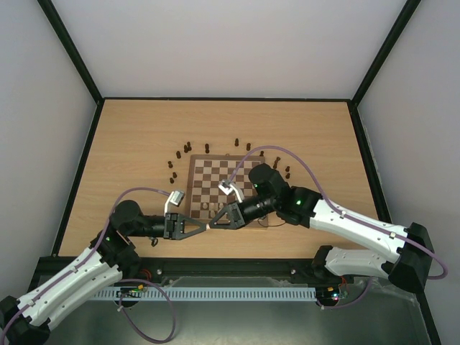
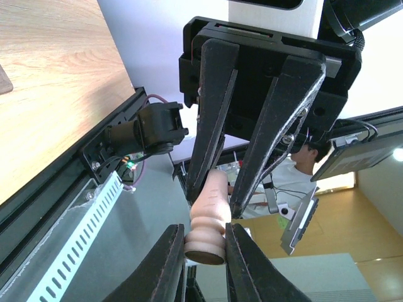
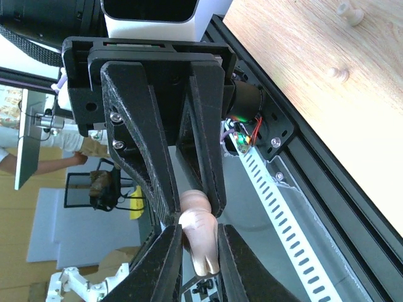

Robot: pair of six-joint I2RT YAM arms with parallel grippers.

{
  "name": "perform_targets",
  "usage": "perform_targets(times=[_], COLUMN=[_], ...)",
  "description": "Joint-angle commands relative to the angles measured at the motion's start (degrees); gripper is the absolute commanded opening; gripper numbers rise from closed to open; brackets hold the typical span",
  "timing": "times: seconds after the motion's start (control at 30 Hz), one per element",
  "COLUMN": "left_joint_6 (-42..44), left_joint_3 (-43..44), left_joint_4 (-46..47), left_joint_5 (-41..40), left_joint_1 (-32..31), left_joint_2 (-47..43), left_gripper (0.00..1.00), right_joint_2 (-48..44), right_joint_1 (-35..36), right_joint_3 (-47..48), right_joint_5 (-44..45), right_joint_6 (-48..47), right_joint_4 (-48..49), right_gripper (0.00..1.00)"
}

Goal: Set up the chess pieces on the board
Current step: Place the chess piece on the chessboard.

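Cream piece (image 2: 210, 220) hangs in the air just off the near edge of the board (image 1: 237, 176), pinched at both ends. Left gripper (image 2: 204, 255) is clamped on its base, right gripper (image 3: 198, 242) is nipped onto its head end. Reads as a handover, with neither side released.

On the board only two pale pieces (image 1: 205, 207) show, in the near rows toward the left. Other squares look bare, though the right arm hides the near-right corner. Dark pieces (image 1: 207, 148) all sit off it, strewn on the tabletop (image 1: 129, 144) round the far, left and right edges.

Judgement: early stage, nearly both sets left to place.
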Motion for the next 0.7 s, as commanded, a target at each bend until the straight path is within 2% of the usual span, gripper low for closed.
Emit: perform_targets(times=[0.0,0.23,0.47,0.6,0.67], left_joint_6=[0.6,2.5,8.7,14.5,17.9], left_joint_3=[-0.6,0.5,6.4,13.0,17.0], left_joint_4=[-0.3,-3.8,-15.0,-24.8,-31.4], left_joint_5=[0.3,-0.8,-5.4,-10.2,-15.1], left_joint_1=[0.2,0.2,0.6,1.2,1.4], left_joint_2=[0.2,0.2,-1.0,-1.0,-0.8], left_gripper=[0.09,0.21,0.62,0.70,0.74], right_joint_2=[0.1,-0.7,-2.3,-1.7,-0.9], right_joint_1=[0.7,0.7,0.7,0.8,0.7], right_joint_3=[1.5,2.2,5.3,8.8,11.0], right_joint_5=[-1.5,1.1,6.5,10.5,13.7], right_joint_6=[-0.2,-1.0,-4.1,-6.2,-7.5], right_joint_4=[0.9,-1.3,-9.1,-15.3,-19.3], right_gripper=[0.17,0.12,0.11,0.11,0.11])
